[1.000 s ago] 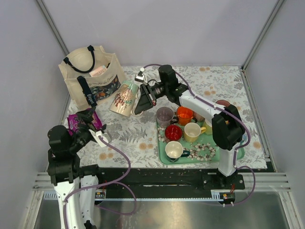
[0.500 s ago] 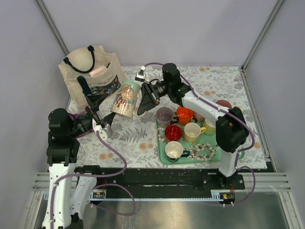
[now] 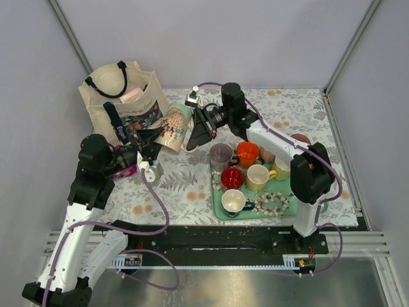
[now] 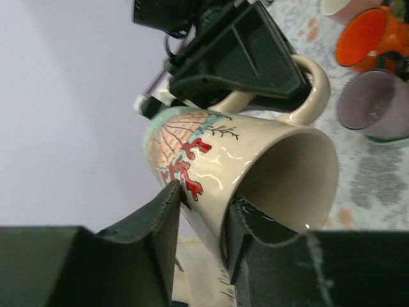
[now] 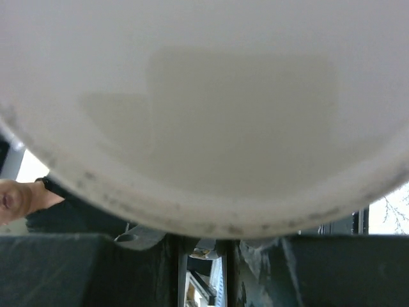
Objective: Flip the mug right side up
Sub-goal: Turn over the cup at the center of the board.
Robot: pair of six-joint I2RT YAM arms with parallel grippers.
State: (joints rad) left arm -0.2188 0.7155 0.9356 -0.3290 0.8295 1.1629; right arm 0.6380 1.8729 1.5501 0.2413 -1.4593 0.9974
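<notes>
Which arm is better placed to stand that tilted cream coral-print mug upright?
Left, probably: the right claw clamps the cream coral-print mug at its handle, holding it tilted in the air. The left claw is closing on the rim to take it over.

The top view is bright and even, lit softly from above (the walls (image 3: 211, 38) look pale purple-grey). Shadows on the table (image 3: 192, 185) are faint and small, and things there look sharp.

In the left wrist view the mug (image 4: 255, 160) is sharp, with little white shiny spots on its side and a dark shadow inside. The left gripper (image 4: 203, 201) is black and fuzzy.

In the right wrist view the mug is so close that it is all blur, pale grey with a darker patch. The right gripper (image 5: 203, 246) is nearly black, and the low corners glow white.
</notes>
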